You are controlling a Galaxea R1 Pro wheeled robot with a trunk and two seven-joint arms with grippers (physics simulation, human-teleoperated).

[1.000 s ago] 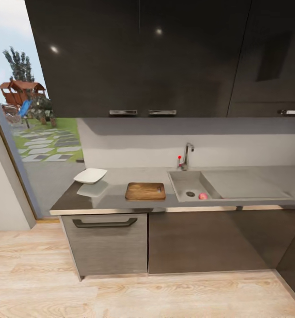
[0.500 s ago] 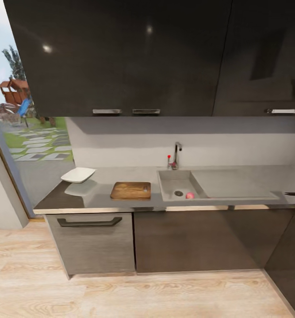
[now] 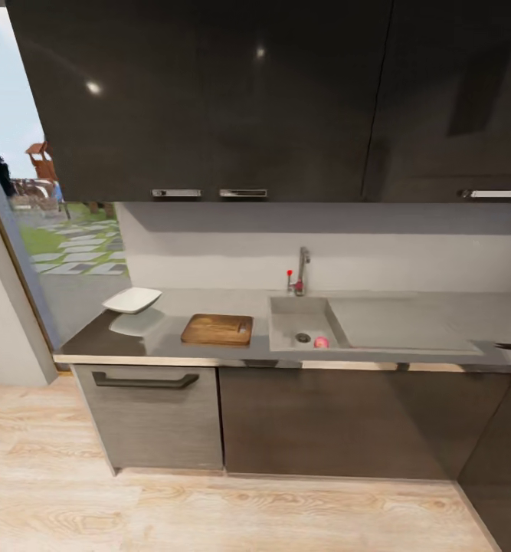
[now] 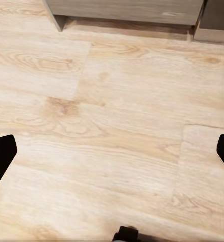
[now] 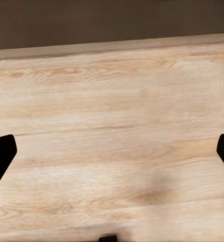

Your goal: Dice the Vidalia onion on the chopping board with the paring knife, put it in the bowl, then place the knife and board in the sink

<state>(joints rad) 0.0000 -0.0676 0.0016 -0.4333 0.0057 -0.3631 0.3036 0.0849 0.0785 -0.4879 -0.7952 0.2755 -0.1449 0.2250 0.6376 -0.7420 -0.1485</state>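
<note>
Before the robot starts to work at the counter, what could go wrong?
The bowl sits near the countertop's left end, so a careless reach could push it off. The onion is small and round in the sink, so it may roll away from a gripper.

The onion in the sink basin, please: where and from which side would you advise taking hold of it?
The onion is a small round pinkish ball lying loose on the floor of the sink, beside the drain, near the front wall. I would grip it across its widest middle, coming straight down from above: the basin walls likely block a side approach, and a round body offers no handle.
</note>
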